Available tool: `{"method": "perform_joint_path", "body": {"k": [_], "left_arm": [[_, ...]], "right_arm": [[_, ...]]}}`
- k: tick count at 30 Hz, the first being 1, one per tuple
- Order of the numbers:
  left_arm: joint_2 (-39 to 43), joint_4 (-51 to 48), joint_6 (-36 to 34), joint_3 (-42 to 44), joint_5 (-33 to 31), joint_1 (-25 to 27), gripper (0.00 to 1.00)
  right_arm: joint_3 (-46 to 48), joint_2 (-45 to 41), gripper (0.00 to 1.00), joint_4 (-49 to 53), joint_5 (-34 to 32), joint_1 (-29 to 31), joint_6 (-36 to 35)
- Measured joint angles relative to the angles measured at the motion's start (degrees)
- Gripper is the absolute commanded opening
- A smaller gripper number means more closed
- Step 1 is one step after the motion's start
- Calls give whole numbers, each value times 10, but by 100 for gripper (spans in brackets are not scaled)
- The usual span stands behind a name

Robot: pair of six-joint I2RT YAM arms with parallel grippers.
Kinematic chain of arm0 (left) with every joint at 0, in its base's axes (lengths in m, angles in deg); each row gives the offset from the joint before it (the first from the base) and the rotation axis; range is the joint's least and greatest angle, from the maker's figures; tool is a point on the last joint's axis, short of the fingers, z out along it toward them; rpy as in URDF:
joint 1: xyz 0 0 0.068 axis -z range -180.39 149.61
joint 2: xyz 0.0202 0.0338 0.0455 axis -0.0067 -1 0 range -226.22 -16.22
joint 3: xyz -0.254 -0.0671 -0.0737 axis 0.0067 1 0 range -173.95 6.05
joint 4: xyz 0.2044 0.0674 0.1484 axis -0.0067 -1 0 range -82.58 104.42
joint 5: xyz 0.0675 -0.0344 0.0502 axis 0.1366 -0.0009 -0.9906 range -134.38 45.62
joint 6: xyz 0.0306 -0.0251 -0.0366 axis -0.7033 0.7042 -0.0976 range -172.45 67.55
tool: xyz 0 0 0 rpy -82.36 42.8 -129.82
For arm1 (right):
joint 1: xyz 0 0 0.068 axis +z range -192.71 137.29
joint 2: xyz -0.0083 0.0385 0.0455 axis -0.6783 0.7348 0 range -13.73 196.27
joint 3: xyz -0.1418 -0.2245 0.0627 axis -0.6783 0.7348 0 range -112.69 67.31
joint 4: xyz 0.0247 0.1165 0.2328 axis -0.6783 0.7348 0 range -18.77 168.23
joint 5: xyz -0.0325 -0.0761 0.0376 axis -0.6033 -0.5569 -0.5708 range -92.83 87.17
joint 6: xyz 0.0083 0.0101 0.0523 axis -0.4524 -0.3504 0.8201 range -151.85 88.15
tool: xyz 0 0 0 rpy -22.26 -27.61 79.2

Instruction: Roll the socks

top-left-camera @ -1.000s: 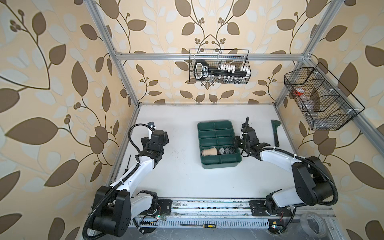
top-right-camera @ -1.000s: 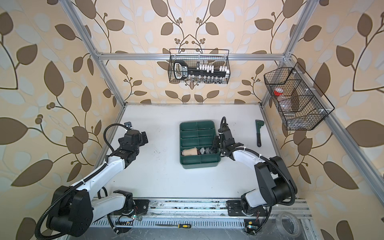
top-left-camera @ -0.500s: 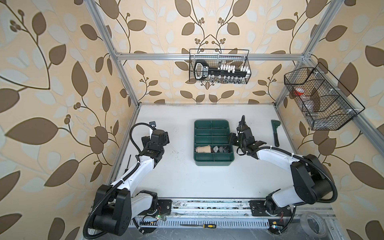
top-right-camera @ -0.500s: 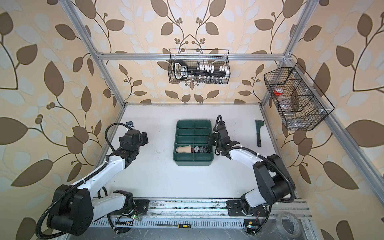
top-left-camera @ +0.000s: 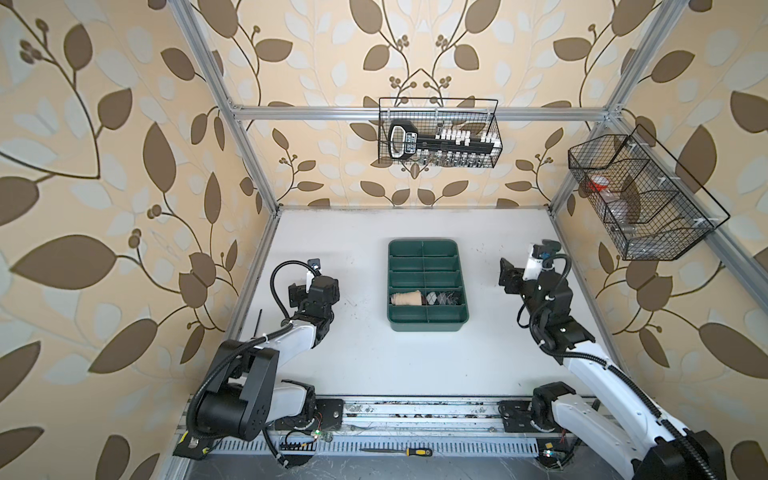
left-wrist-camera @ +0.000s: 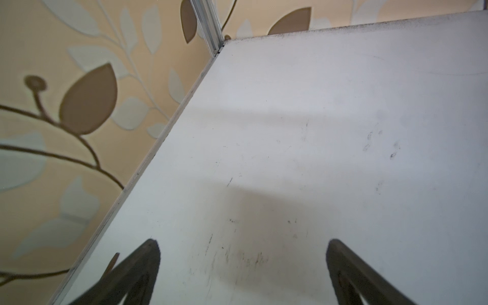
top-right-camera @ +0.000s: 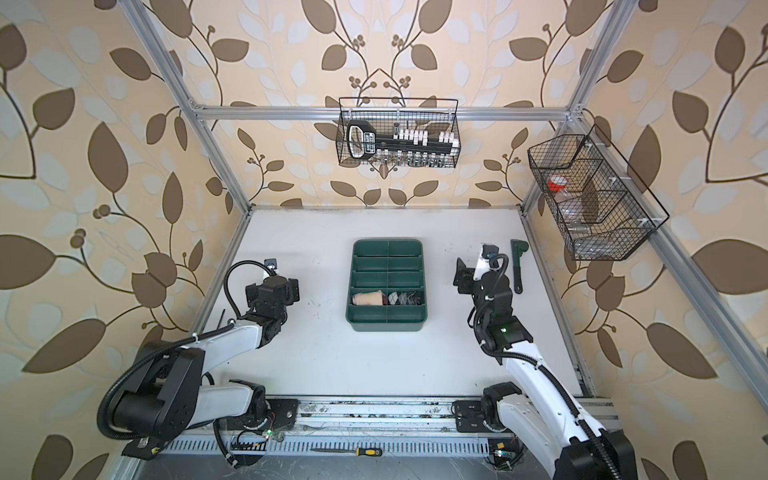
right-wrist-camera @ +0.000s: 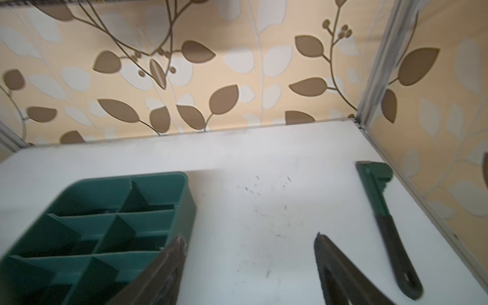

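The socks, a beige fabric roll (top-left-camera: 407, 298) and a black argyle roll (top-left-camera: 442, 298), lie end to end across one row of the green divided plastic tray (top-left-camera: 428, 326), between the spread, empty left gripper (left-wrist-camera: 243, 241) and the nearer, likewise spread right gripper (right-wrist-camera: 249, 237).

Tray (top-left-camera: 424, 326) mid-worktop (top-left-camera: 365, 365). Second row from front: one sock (top-left-camera: 406, 298) in the left compartment, other sock (top-left-camera: 444, 297) in the right, just beside it. Left pincer (left-wrist-camera: 241, 245) over the worktop, well left of the tray. Right pincer (right-wrist-camera: 249, 237) between tray and wrench (right-wrist-camera: 383, 216), which lies by the right edge. Screwdriver (top-left-camera: 399, 451) on the front rail.
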Motion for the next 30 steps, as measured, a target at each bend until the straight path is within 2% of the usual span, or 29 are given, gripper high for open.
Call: {"method": "perform_joint_path", "body": {"k": [4, 9, 15, 20, 22, 23, 24, 28, 30], "left_arm": [[-30, 40, 2, 0, 38, -34, 99], [-91, 115, 24, 1, 119, -108, 99], [-112, 128, 20, 3, 209, -114, 99], [-112, 134, 19, 3, 235, -114, 99], [-112, 134, 19, 3, 240, -114, 99], [-112, 134, 19, 3, 241, -114, 99], [-112, 136, 19, 3, 243, -114, 99], [-105, 184, 7, 35, 253, -106, 99], [-105, 176, 5, 39, 255, -103, 99]], "right_arm": [[99, -19, 76, -57, -45, -16, -27], [159, 3, 74, -168, -62, -40, -37], [207, 85, 75, -321, -46, -62, -49], [217, 174, 76, -412, -19, -71, -57], [216, 206, 80, -438, -6, -76, -58], [215, 219, 88, -450, -1, -78, -61], [212, 240, 100, -464, 3, -81, -59], [183, 278, 100, -455, 17, -83, -63], [163, 281, 100, -450, 24, -86, -63]]}}
